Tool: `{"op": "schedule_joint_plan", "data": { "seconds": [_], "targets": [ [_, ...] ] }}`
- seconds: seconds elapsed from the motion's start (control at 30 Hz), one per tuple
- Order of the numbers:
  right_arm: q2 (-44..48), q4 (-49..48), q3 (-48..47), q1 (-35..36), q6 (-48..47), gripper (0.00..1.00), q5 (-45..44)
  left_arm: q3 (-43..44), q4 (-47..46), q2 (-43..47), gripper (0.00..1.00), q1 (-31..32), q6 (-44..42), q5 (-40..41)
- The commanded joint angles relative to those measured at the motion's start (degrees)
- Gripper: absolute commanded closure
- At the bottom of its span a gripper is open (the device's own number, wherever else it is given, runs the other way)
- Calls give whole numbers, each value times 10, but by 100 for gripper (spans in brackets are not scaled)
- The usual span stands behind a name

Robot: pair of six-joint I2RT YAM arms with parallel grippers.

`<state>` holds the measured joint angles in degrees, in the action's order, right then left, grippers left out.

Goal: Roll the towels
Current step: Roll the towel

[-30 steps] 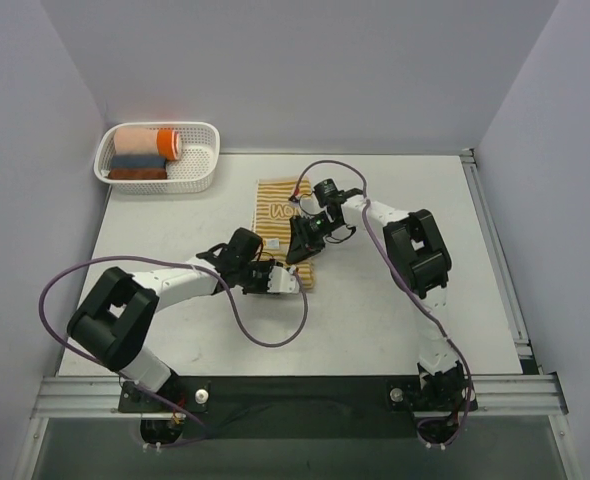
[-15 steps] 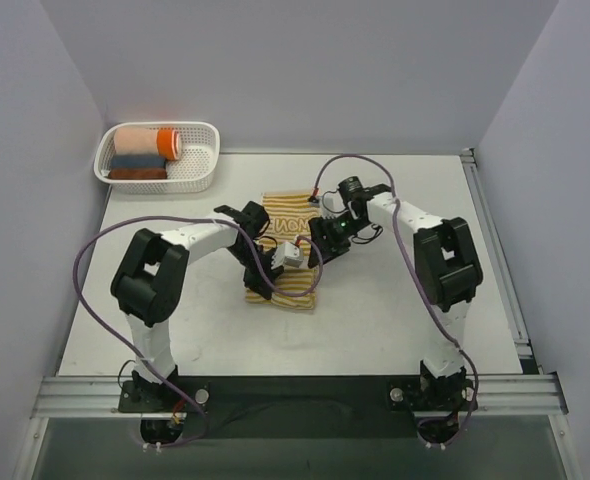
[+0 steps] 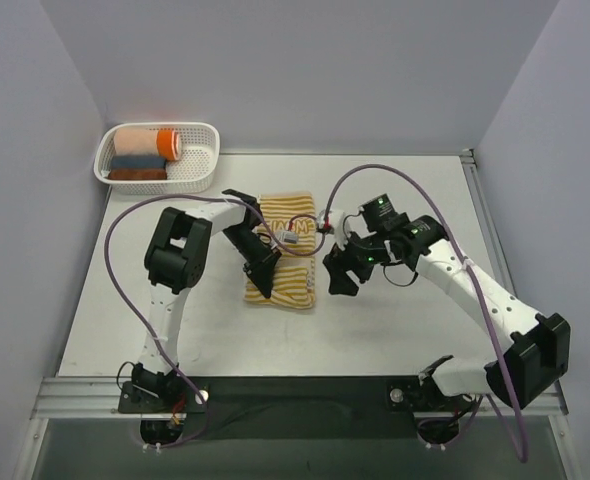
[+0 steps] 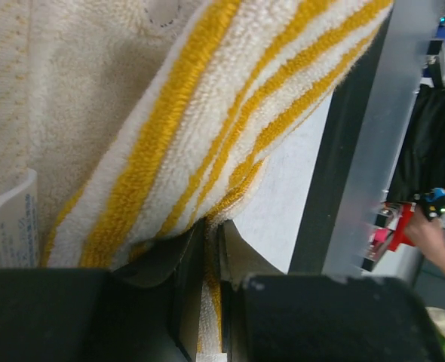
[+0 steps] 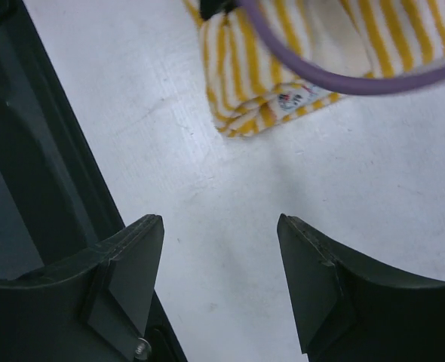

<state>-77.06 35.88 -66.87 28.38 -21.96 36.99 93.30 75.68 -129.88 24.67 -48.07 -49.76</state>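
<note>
The long yellow-and-white striped cloth towel (image 3: 297, 285) (image 4: 207, 113) (image 5: 260, 68) is seen folded near the middle of the white tabletop (image 3: 395, 320). An edge on its left side is pinched tightly in the left gripper (image 3: 260, 288) (image 4: 211, 249). The right gripper (image 3: 340, 277) (image 5: 221, 256) is seen spread wide and empty over bare tabletop just right of the towel.

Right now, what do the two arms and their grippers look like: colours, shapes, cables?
The left arm and right arm have white links and bulky black joint housings. A purple cable loops loosely along each. The left gripper and right gripper are black, with flat wedge-shaped fingers. No markings are legible.
</note>
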Motion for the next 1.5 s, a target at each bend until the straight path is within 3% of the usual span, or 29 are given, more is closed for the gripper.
{"op": "schedule_joint_plan", "data": {
  "seconds": [0.0,0.07,0.13,0.17,0.3,0.43,0.77,0.87,0.97,1.07,1.1,1.17,1.47],
  "targets": [
    [10,13,21,78,-51,37,-94,32,43,-43,99,-5,3,2],
    [-5,-7,24,135,-62,35,-129,40,46,-57,99,-11,9,1],
    [-31,-41,24,175,-72,13,-195,43,46,-65,99,-15,10,3],
    [-41,-54,20,199,-76,12,-224,46,47,-67,98,-17,11,3],
    [-87,-145,18,281,-114,11,-290,56,54,-74,98,-25,7,6],
    [-134,-218,26,319,-155,14,-342,54,56,-76,98,-27,4,8],
    [-201,-315,104,293,-221,18,-332,47,61,-75,95,-32,-8,-1],
    [-216,-319,118,279,-213,26,-307,47,61,-73,94,-36,-10,-8],
    [-233,-315,107,260,-193,44,-275,47,73,-72,92,-38,-23,-20],
    [-257,-264,73,223,-164,66,-224,35,76,-61,89,-45,-38,-38],
    [-264,-254,65,205,-151,83,-208,21,76,-56,87,-50,-43,-42],
    [-264,-224,49,189,-142,97,-163,5,65,-38,81,-57,-47,-52],
    [-277,-78,-3,157,-143,100,10,-74,17,57,51,-128,-44,-123]
  ]
}}
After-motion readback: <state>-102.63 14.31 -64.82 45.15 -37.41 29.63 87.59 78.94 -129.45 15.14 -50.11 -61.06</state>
